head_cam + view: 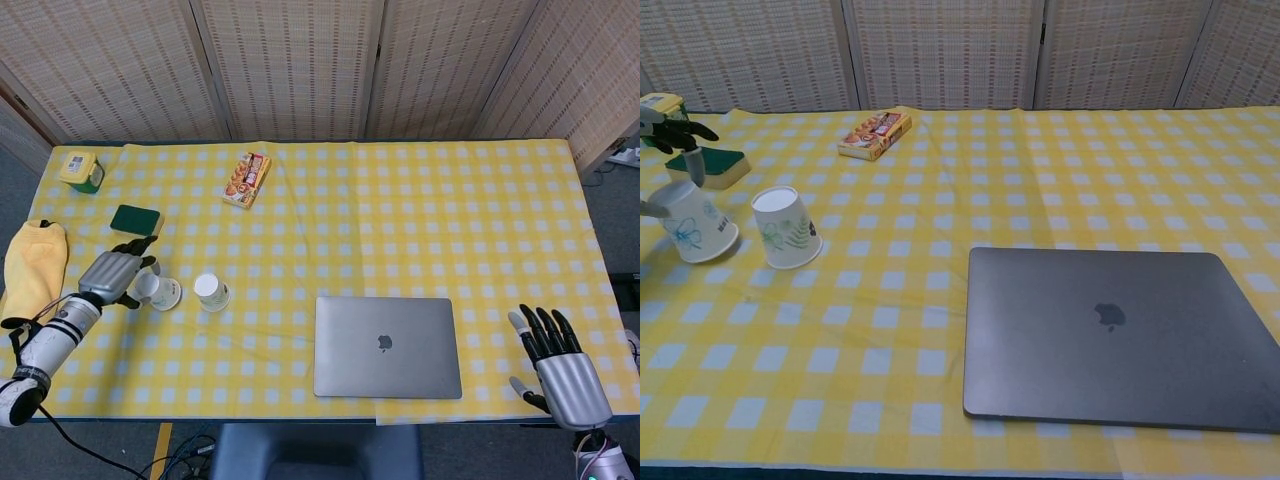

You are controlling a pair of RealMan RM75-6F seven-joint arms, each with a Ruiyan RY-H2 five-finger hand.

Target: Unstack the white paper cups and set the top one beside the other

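Wrapping loosely, left hand [108, 274] fingers [680, 131] touch lowered cup [695, 222].

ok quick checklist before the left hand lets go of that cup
1. Cups unstacked: ok, the held cup stands apart from the other cup.
2. Held cup down on the tablecloth: ok, though tilted.
3. Set beside the other: ok, a small gap shows between them.
4. Left hand grip: cannot tell how firm; fingers sit at the cup.
5. Retreat path: ok, the green sponge lies just ahead of the hand.
6. Right hand out of the way: ok.
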